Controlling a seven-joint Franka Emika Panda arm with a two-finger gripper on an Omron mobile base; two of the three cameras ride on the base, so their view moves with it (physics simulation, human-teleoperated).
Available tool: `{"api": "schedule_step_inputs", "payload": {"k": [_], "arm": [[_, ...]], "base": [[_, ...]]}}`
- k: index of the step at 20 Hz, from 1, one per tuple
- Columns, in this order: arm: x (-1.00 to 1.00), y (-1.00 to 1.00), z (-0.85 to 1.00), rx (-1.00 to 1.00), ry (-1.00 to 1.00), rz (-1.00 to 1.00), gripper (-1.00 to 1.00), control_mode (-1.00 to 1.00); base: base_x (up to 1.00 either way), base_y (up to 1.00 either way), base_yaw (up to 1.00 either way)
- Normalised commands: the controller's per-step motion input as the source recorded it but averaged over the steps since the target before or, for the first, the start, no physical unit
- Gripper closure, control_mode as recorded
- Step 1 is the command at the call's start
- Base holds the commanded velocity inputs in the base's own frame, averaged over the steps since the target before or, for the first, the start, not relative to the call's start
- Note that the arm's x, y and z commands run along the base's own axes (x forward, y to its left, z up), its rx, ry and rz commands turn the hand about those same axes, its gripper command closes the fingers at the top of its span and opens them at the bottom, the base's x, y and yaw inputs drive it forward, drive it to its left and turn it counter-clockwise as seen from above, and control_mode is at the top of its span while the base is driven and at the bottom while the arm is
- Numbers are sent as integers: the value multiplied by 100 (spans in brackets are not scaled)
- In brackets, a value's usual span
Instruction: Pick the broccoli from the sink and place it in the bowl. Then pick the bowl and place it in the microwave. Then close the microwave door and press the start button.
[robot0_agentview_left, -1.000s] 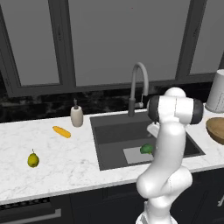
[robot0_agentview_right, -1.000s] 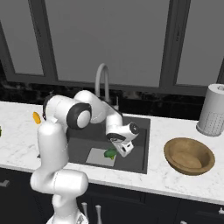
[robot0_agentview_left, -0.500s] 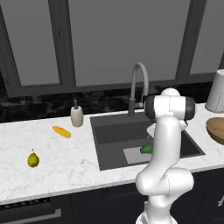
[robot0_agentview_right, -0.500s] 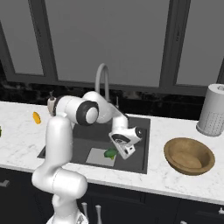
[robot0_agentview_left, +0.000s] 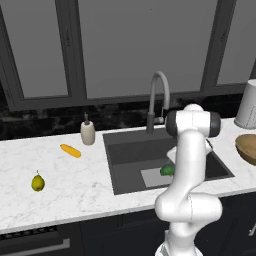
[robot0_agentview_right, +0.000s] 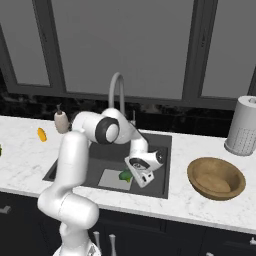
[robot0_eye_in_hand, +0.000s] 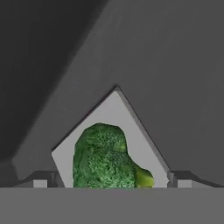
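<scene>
The broccoli (robot0_eye_in_hand: 104, 158) is a dark-green clump lying on the pale grey square (robot0_eye_in_hand: 117, 113) on the floor of the sink (robot0_agentview_right: 95, 159). My gripper (robot0_eye_in_hand: 111, 183) hangs low inside the basin, open, with one dark fingertip (robot0_eye_in_hand: 40, 180) on each side of the broccoli and not touching it. From the right base view the hand sits just right of the broccoli (robot0_agentview_right: 124, 175), gripper (robot0_agentview_right: 135, 178) pointing down at it. The broccoli (robot0_agentview_left: 166, 170) peeks out beside my forearm. The wooden bowl (robot0_agentview_right: 216, 177) rests on the counter right of the sink. The microwave is out of view.
A tall curved faucet (robot0_agentview_right: 117, 92) stands behind the basin. A soap dispenser (robot0_agentview_left: 88, 133), an orange-yellow vegetable (robot0_agentview_left: 70, 150) and a pear (robot0_agentview_left: 37, 182) lie on the counter to the left. A pale ribbed canister (robot0_agentview_right: 242, 126) stands behind the bowl.
The arm has swung its elbow over the sink and the hand has sunk a little closer to the broccoli. The jaws have stayed open.
</scene>
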Motion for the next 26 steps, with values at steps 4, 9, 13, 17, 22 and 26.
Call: {"api": "schedule_step_inputs", "payload": {"k": [4,9,13,17,22,26], "arm": [[6,3,-25,0,0,0,-100,-100],[25,5,-21,0,0,0,100,-100],[12,36,-21,0,0,0,100,-100],[2,53,-12,0,0,0,100,-100],[-1,29,-13,0,-1,-1,100,-100],[-37,-8,50,5,-27,-12,100,-100]], "base": [[0,0,0],[0,0,0],[0,0,0],[0,0,0],[0,0,0],[0,0,0]]}}
